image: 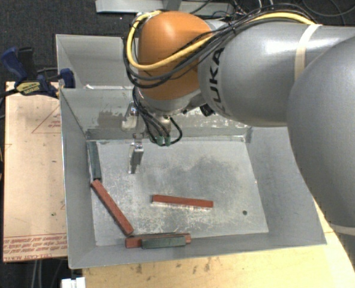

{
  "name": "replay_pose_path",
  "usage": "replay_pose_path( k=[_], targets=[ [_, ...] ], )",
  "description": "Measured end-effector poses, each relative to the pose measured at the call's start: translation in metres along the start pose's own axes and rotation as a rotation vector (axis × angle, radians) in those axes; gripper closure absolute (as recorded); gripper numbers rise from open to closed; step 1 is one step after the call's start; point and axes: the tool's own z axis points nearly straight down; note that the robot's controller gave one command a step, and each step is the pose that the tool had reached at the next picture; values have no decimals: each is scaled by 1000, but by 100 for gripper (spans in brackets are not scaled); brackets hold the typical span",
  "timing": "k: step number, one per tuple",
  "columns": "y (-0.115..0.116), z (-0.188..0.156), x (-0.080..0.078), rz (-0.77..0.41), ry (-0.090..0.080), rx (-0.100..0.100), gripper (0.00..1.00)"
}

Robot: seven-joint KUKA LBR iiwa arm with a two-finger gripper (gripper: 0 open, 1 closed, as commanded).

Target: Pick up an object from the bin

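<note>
Grey-green bar (94, 161) | long axis runs near-to-far | fingers (134, 159) just beside, pressed together, empty

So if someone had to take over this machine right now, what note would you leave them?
Gripper: low over the far left part of the bin, beside the left-wall grey-green bar. I see no object in it.
Things: the mid-floor red-brown bar lies flat on its own. The slanted red-brown bar lies at the left. The near-edge grey-green bar lies along the front.
Done: nothing picked yet.
Left: grasp one bar and lift it out. The mid-floor one lies apart from the rest, so it is probably the easiest.
</note>
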Motion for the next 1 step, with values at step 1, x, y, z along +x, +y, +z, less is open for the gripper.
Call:
replay_pose_path(
  k=[1],
  targets=[
    [-20, 30, 47, -12, -5, -2, 0]
  ],
)
